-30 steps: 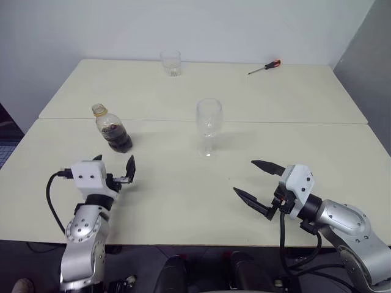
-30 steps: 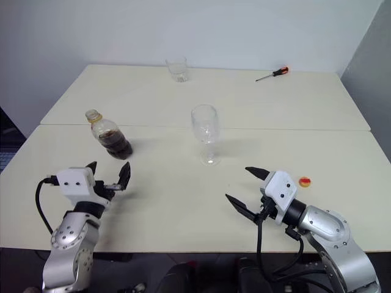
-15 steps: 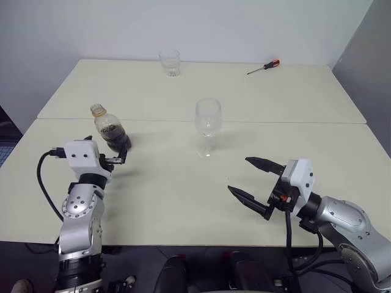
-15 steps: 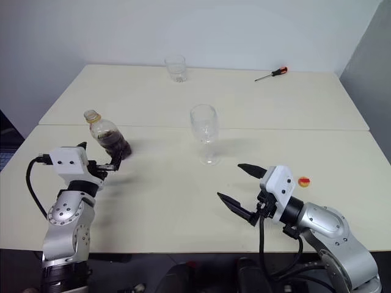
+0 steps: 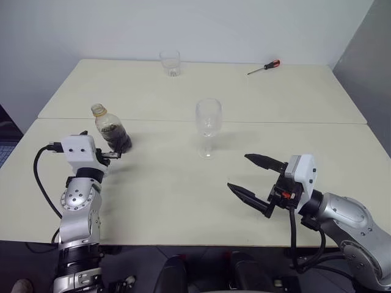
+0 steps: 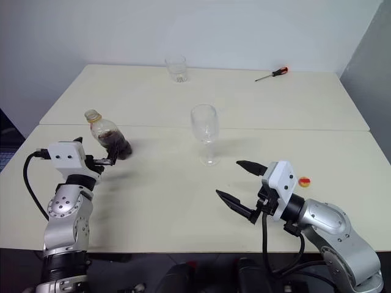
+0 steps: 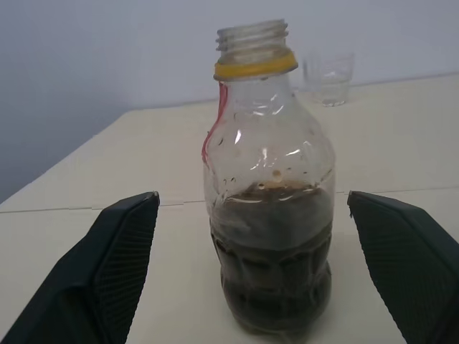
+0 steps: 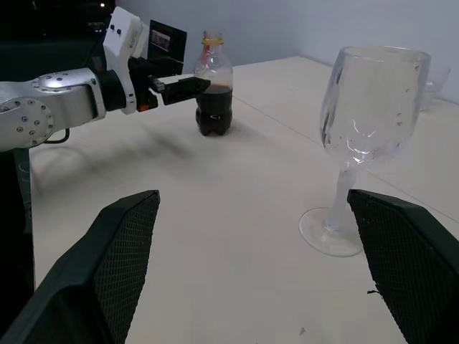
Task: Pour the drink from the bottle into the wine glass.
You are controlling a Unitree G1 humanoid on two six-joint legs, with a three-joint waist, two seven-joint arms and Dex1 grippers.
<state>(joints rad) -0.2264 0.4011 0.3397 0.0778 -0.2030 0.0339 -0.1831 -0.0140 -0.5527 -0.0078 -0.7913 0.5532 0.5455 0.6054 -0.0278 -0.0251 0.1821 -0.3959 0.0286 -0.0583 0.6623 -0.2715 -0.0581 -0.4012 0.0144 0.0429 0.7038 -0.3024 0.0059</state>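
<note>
- My left gripper [image 7: 251, 287] stands spread wide, one finger on each side of the bottle [image 5: 112, 130], not touching it.
- The bottle stands upright and uncapped on the table [image 5: 153, 183], the dark drink [image 7: 271, 254] filling its lower part.
- The wine glass [image 5: 208, 127] stands empty near the table's middle, well apart from the bottle.
- My right gripper [image 5: 255, 181] hovers with fingers spread, empty, pointing toward the glass.
- A small red-and-yellow cap [image 6: 303, 181] lies just beside my right wrist.
</note>
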